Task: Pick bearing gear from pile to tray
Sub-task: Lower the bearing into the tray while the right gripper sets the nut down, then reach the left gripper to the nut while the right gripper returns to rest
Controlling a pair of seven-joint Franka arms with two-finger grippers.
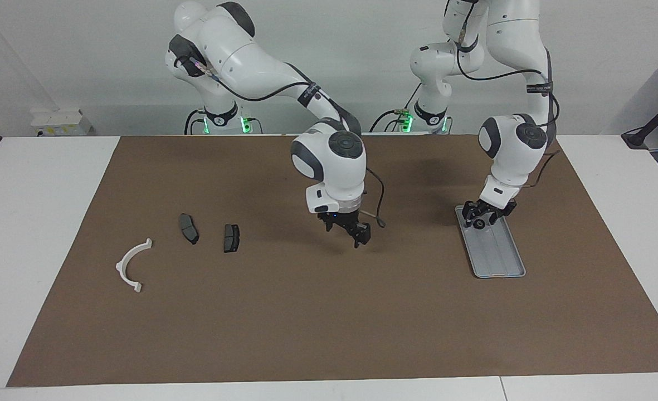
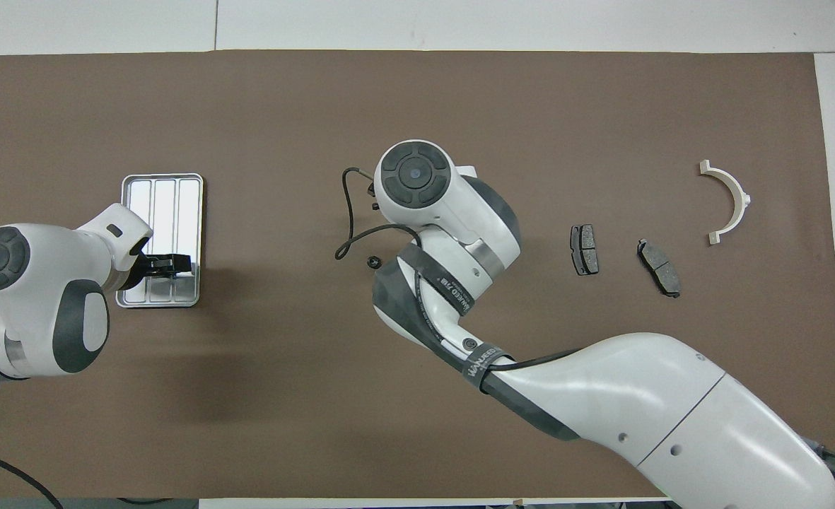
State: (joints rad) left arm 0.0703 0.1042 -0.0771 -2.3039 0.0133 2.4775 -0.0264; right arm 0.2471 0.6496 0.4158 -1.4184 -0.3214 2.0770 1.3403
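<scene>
In the facing view, the left gripper (image 1: 480,216) hangs low over the end of the tray (image 1: 501,262) nearer the robots. It is released, with a small black bearing gear (image 1: 480,224) between its parted fingers and apparently resting on the tray floor. Staying that low would keep the piece from bouncing out. The right gripper (image 1: 346,233) is also released and hovers over the brown mat (image 1: 306,334) mid-desk, probably ready for another pick. The two brake pads (image 1: 189,228) and the white arc (image 1: 132,266) lie toward the right arm's end. In the overhead view, the left gripper (image 2: 173,265) covers the tray's (image 2: 162,185) near end. One tiny black round piece (image 2: 372,261) lies on the mat beside the right arm's wrist, which hides its gripper.
</scene>
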